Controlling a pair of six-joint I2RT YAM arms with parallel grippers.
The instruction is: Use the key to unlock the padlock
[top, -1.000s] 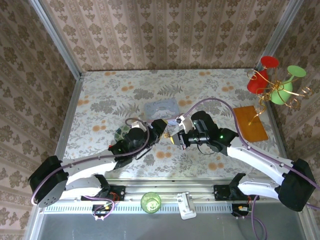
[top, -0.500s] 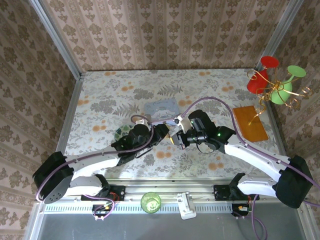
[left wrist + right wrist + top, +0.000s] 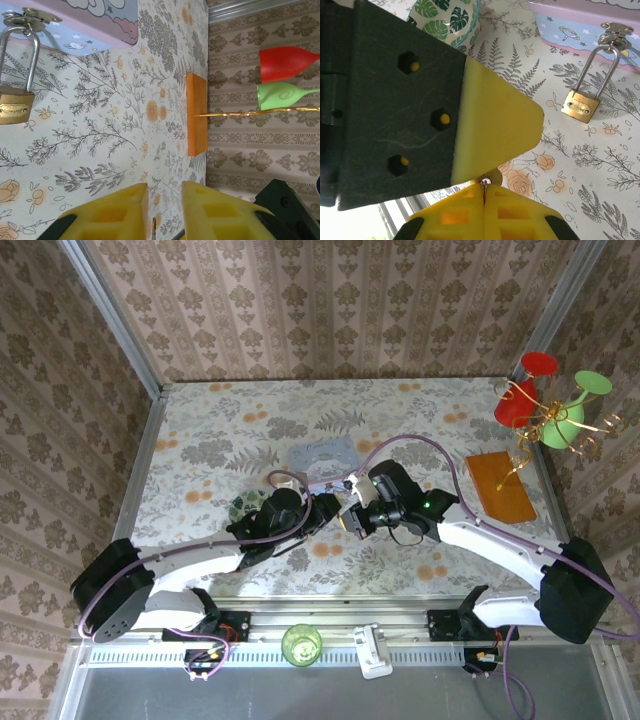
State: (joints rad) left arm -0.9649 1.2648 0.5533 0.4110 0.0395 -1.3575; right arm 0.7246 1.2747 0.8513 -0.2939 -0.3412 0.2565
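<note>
Right claw [image 3: 484, 192]: pads pressed together on the key [image 3: 488, 180], pinched at the very tips, probably so that most of its length stays free for the keyhole. Left claw [image 3: 164, 194]: pads a narrow gap apart, one finger close over the right tips. Whether it bears on the key cannot be told; the likely purpose is re-seating the key. The padlock [image 3: 579, 106] lies flat near the centre of the desk [image 3: 600, 165]. Its shackle [image 3: 600, 65] is hooked through the latch [image 3: 615, 31] of the blue box [image 3: 570, 22], which tethers it.
</note>
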